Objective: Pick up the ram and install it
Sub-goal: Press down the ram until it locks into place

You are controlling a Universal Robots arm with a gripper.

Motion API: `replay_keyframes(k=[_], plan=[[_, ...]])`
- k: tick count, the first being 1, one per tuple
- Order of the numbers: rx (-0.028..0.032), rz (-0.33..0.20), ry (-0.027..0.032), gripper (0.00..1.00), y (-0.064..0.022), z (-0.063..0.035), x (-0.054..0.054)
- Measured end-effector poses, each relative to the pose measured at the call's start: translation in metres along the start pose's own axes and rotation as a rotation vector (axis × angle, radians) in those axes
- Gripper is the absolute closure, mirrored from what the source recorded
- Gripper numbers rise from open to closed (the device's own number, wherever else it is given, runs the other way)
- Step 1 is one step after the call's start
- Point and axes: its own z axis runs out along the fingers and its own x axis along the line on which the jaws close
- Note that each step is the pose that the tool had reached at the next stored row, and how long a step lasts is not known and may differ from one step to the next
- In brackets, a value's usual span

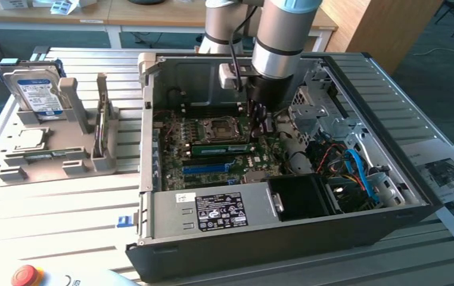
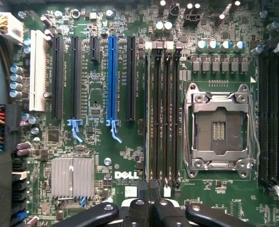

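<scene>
Hovering my pincer (image 2: 149,208) low over the motherboard (image 2: 106,156), jaws pinched narrow, nothing clearly held between them. Fingertips sit right at the end of the memory slot bank (image 2: 161,113), lined up w/ the slots, prob. because a stick has to go in straight along the slot.

The ram (image 1: 220,149): in the exterior view a long green stick lies in the slots just below the CPU socket (image 1: 214,127), near my arm. From the wrist cam I see it edge-on only, so can't tell which slot it's in or whether it's fully seated. My guess: it's in place or close to it.

The PC case (image 1: 386,214) lies on its side, open face up, so I can reach straight down. A hard drive (image 1: 38,89) stands upright in a grey holder (image 1: 60,152) on the surface (image 1: 52,208), at the exterior view's left, well apart from the case.

Writing: "DELL" in white on the board near my fingertips. PSU label (image 1: 221,212) has print, too small to read; same for the drive's label.
</scene>
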Motion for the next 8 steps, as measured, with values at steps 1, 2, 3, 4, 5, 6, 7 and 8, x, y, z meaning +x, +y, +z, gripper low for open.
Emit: replay_keyframes(k=[1,2,3,4,5,6,7,8], plan=[[0.0,0.0,0.0,0.9,0.0,-0.0017,0.0001],[0.0,0.0,0.0,0.9,0.0001,-0.0031,0.0001],[0.0,0.0,-0.0001,0.9,0.0001,-0.0044,0.0001],[0.0,0.0,0.0001,0.9,0.0001,-0.0053,0.0002],[0.0001,0.0,-0.0002,0.9,0.0001,-0.0053,0.0001],[0.0001,0.0,-0.0002,0.9,0.0001,-0.0053,0.0001],[0.0001,0.0,-0.0002,0.9,0.0001,-0.0053,0.0001],[0.0001,0.0,-0.0002,0.9,0.0001,-0.0053,0.0001]])
